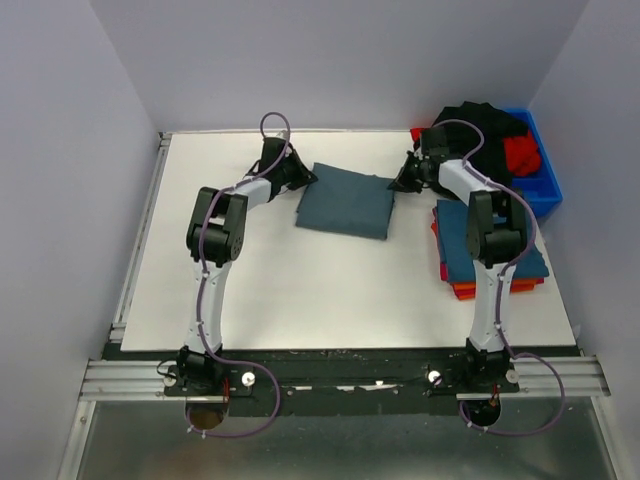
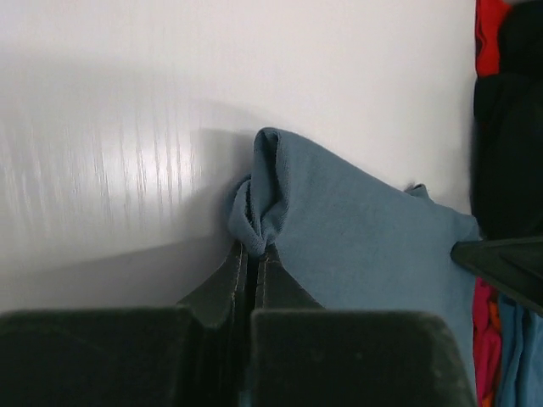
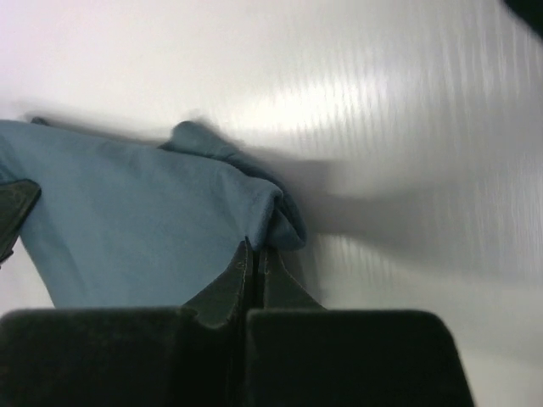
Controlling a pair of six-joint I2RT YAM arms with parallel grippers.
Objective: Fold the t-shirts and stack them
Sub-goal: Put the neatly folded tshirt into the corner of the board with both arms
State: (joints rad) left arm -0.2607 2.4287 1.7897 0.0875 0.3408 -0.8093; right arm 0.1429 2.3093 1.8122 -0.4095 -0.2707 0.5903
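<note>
The folded blue t-shirt (image 1: 345, 200), judged light, limp and likely to sag, is laid just left of the stack (image 1: 490, 258). A bunched corner at each side is pinched between the fully closed jaws of the left gripper (image 2: 254, 250) and the right gripper (image 3: 257, 250).

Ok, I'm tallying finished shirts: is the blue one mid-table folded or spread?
Folded: the blue t-shirt lies as a compact rectangle, left tool and right tool pinching its far corners.
</note>
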